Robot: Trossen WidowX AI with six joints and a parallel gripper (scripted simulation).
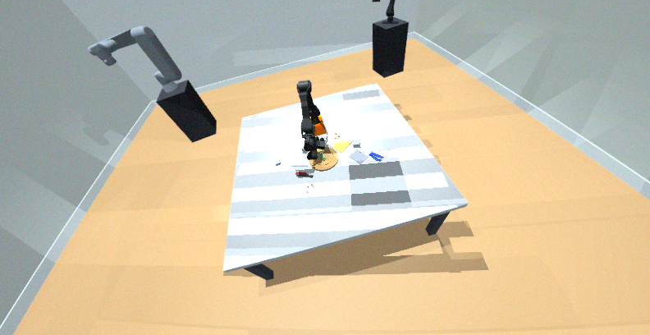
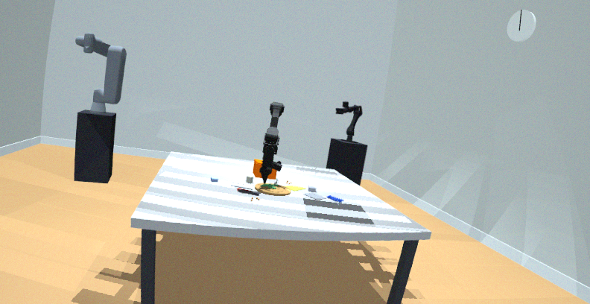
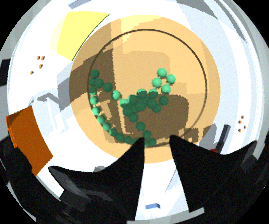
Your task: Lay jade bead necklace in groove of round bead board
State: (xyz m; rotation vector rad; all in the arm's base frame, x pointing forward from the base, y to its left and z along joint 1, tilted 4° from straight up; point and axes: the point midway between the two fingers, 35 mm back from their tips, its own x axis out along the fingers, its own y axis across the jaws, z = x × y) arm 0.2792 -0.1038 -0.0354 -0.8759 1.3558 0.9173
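Wrist view, necklace: the jade bead necklace (image 1: 322,154) (image 2: 270,186) (image 3: 141,103) lay on the round bead board (image 1: 323,167) (image 2: 284,192) (image 3: 211,70), one stretch following the groove line, the rest bunched inside it.
Tool: the tool (image 1: 312,156) (image 2: 264,182) (image 3: 157,138) stood partly spread at the board's rim, with a visible gap between its tips; beads lay by one tip, though contact could not be told.
Board: it sat around the middle of the table (image 1: 281,227) (image 2: 247,219), well apart from every edge and corner.
Orange block: the orange block (image 1: 320,127) (image 2: 259,169) (image 3: 31,140) stood between the board and the table's far edge.
Yellow sheet: the yellow sheet (image 1: 341,144) (image 2: 295,188) (image 3: 77,30) lay beside the board, toward the table's right edge in the top view.
Blue item: the blue item (image 1: 376,156) (image 2: 334,199) lay nearer that right edge.
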